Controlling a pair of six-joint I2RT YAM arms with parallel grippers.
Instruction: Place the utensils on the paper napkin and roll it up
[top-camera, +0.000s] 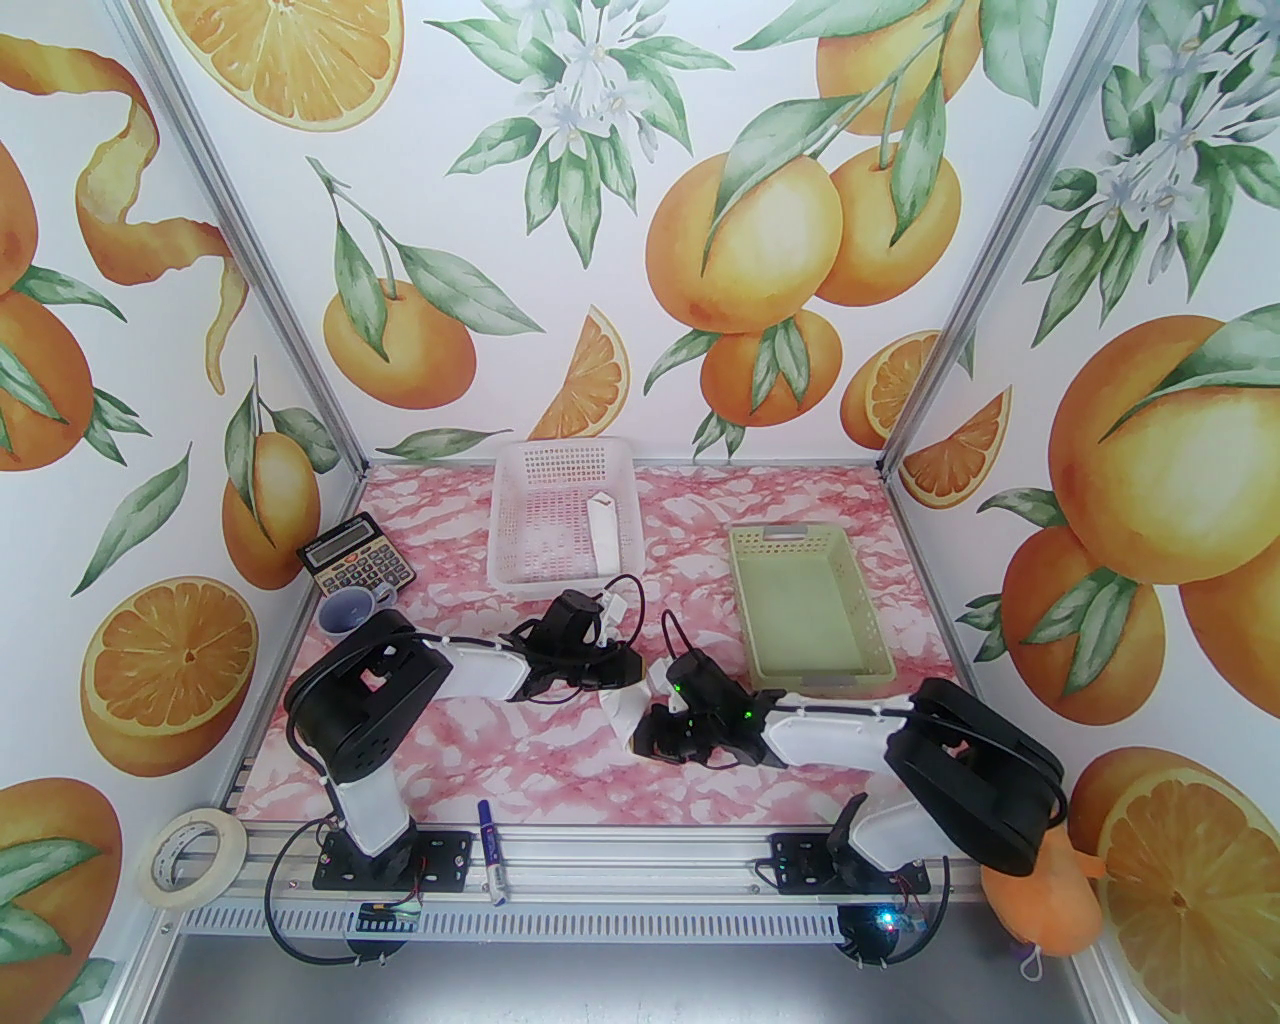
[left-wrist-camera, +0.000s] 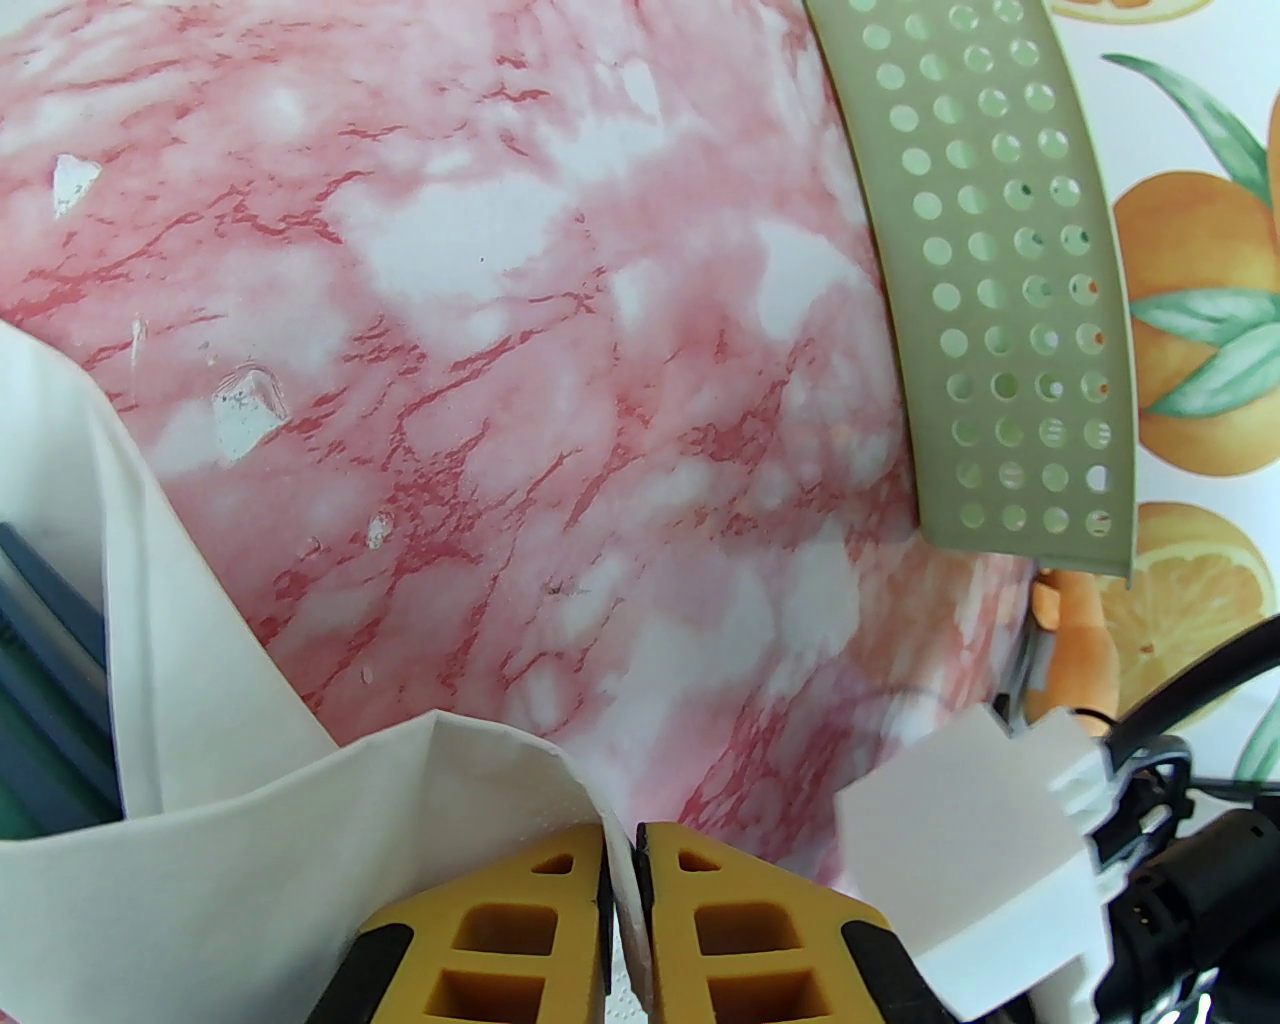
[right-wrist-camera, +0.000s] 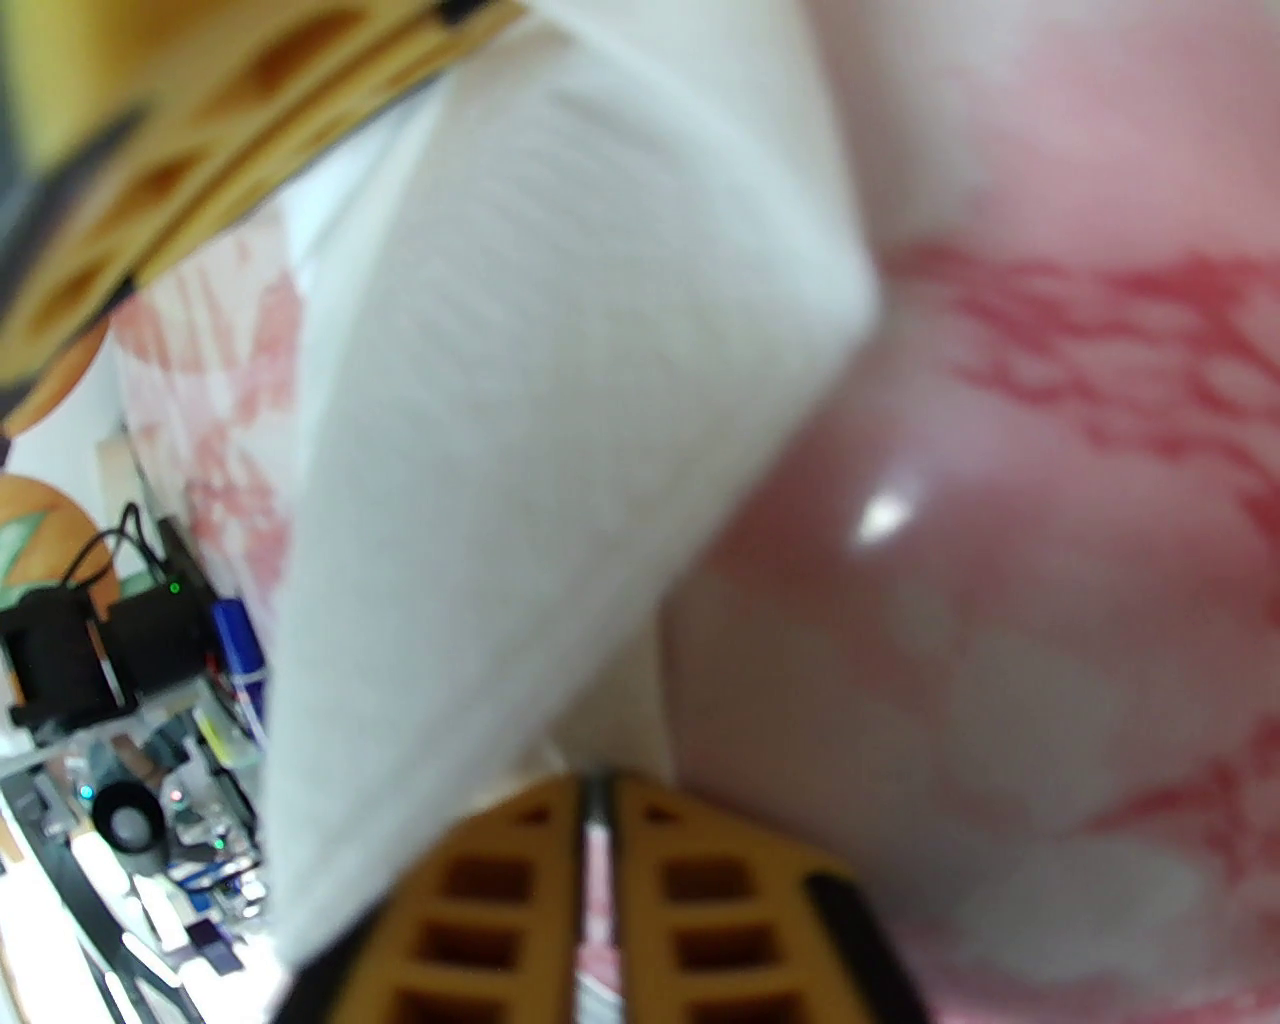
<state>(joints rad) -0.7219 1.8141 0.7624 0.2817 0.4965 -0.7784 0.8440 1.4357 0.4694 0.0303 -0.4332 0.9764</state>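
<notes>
Pinching the napkin (left-wrist-camera: 250, 850) by its edge, the left hand (left-wrist-camera: 620, 850) is clamped tight; the sheet lies mid-way across the bench (top-camera: 500, 760), folded around the utensils (left-wrist-camera: 50, 640) (dark strips peeking out). The right hand (right-wrist-camera: 597, 800) sits just beside the napkin, and blur hides whether it grips.

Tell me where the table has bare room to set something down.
Free: the strip between white basket and green tray; the front band between the paper napkin and the marker. Crowded: the centre around it, and the calculator and cup corner.

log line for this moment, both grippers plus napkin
left gripper: shut on paper napkin edge | utensils: inside fold | right gripper: at napkin, grip unclear | roll: not done
</notes>
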